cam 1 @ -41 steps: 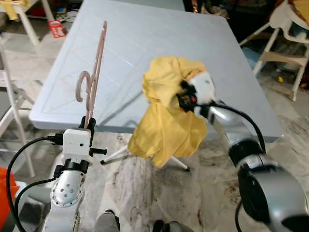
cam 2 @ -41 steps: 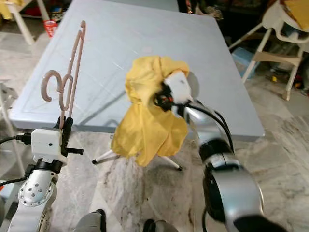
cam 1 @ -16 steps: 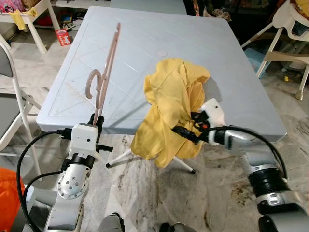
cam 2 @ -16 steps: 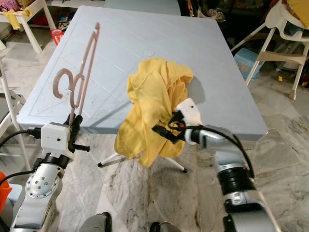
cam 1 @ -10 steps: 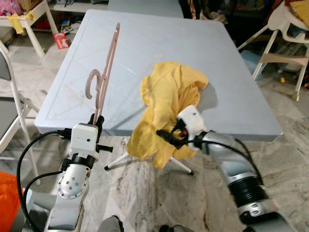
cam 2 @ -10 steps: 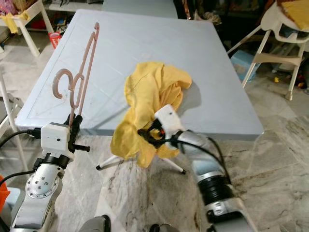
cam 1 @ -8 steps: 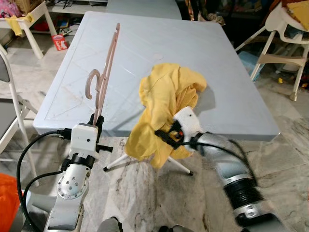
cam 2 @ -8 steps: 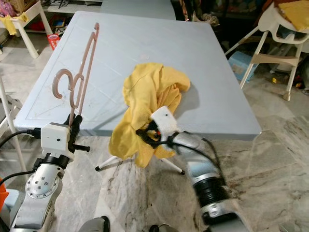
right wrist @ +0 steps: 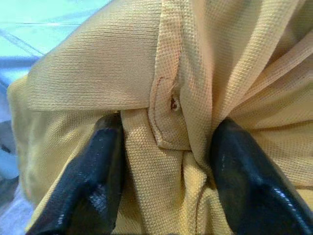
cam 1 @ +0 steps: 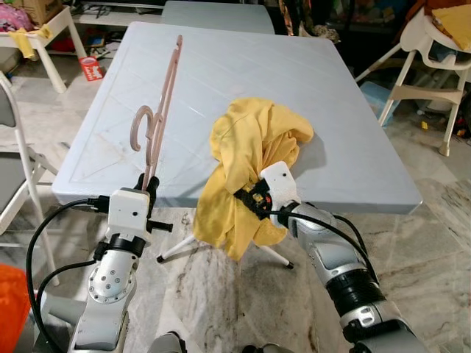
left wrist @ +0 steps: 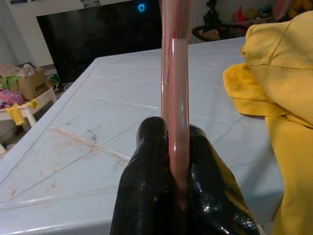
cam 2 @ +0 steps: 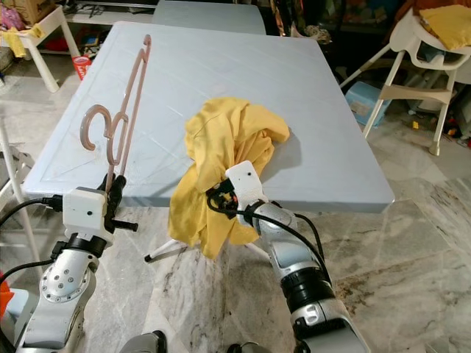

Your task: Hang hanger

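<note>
We see our left gripper squeezing the bottom end of a pink hanger. Its two black fingers press on the hanger from both sides, so it has a tight hold. The hanger stands up almost straight above the gripper, leaning a bit away from us. Its hook curls out to the left side, partway up. The hanger is in the air in front of the near left part of the big pale blue table.

Our right gripper is pushed into a yellow shirt. The fingers are spread apart with bunched yellow cloth between them, and the cloth touches both. We cannot tell if they are really pinching it or just resting in it. The shirt sits in a crumpled heap at the near edge of the table, and part of it hangs down over the edge toward the marble floor.

The hanger and the shirt are apart, with bare table between them.

A white high chair stands off to the right of the table. A small white table stands far off to the left
</note>
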`<state>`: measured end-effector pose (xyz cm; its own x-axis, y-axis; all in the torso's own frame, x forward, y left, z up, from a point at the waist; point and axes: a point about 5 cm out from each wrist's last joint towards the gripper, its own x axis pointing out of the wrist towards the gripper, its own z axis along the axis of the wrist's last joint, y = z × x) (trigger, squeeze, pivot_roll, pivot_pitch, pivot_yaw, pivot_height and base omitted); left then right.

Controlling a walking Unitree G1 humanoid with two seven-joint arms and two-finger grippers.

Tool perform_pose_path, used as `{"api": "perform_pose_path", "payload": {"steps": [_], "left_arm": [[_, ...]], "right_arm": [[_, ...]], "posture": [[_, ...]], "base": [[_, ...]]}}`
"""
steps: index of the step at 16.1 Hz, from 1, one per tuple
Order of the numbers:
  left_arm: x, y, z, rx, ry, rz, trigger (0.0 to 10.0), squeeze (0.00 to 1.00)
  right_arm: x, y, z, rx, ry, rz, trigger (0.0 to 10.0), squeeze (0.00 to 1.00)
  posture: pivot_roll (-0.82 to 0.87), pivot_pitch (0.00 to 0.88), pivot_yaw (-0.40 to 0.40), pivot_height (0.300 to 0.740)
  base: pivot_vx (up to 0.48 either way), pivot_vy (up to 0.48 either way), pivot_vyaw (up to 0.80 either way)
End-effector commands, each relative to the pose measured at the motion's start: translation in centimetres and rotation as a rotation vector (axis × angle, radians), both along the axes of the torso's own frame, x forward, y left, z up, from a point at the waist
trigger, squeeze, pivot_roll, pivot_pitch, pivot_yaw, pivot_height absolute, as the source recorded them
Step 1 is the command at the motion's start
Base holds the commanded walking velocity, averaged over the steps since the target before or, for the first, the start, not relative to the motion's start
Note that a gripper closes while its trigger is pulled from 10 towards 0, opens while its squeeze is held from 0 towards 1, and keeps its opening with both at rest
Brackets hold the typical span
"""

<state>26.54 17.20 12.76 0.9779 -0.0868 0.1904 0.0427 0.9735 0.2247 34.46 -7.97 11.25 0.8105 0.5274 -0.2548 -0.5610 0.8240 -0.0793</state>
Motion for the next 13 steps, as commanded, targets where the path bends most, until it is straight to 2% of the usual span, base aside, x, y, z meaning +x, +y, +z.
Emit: {"api": "perform_pose_path", "payload": {"steps": [1, 5, 8, 9, 10, 13], "left_arm": [[-0.2, -0.3, -0.1, -0.002, 0.001, -0.004, 10.0, 0.0], [-0.3, -0.4, -0.3, -0.005, 0.003, -0.002, 10.0, 0.0], [-0.2, -0.5, -0.2, -0.006, 0.003, -0.003, 10.0, 0.0], [-0.2, -0.5, -0.2, -0.006, 0.003, -0.003, 10.0, 0.0], [-0.2, -0.5, -0.2, -0.006, 0.003, -0.003, 10.0, 0.0], [-0.2, -0.4, -0.1, -0.014, -0.001, 0.006, 10.0, 0.0]], "right_arm": [[0.0, -1.4, -1.6, -0.029, 0.071, -0.09, 0.0, 0.0], [1.6, 0.0, -0.8, -0.009, 0.06, -0.108, 0.0, 0.0], [3.2, 0.8, 1.2, 0.009, 0.031, -0.134, 0.0, 0.0], [4.3, 0.8, 2.9, 0.037, 0.004, -0.166, 0.0, 0.0], [4.6, 0.7, 3.4, 0.046, -0.004, -0.179, 0.0, 0.0], [6.3, -0.3, 7.4, 0.156, -0.102, -0.29, 0.0, 0.0]], "posture": [[0.13, 0.136, -0.079, 0.74], [0.13, 0.143, -0.082, 0.74], [0.13, 0.145, -0.081, 0.74], [0.14, 0.146, -0.08, 0.74], [0.14, 0.146, -0.081, 0.74], [0.14, 0.145, -0.08, 0.74]], "base": [[0.0, 0.0, 0.0], [0.0, 0.0, 0.0], [0.0, 0.0, 0.0], [0.0, 0.0, 0.0], [0.0, 0.0, 0.0], [0.0, 0.0, 0.0]]}}
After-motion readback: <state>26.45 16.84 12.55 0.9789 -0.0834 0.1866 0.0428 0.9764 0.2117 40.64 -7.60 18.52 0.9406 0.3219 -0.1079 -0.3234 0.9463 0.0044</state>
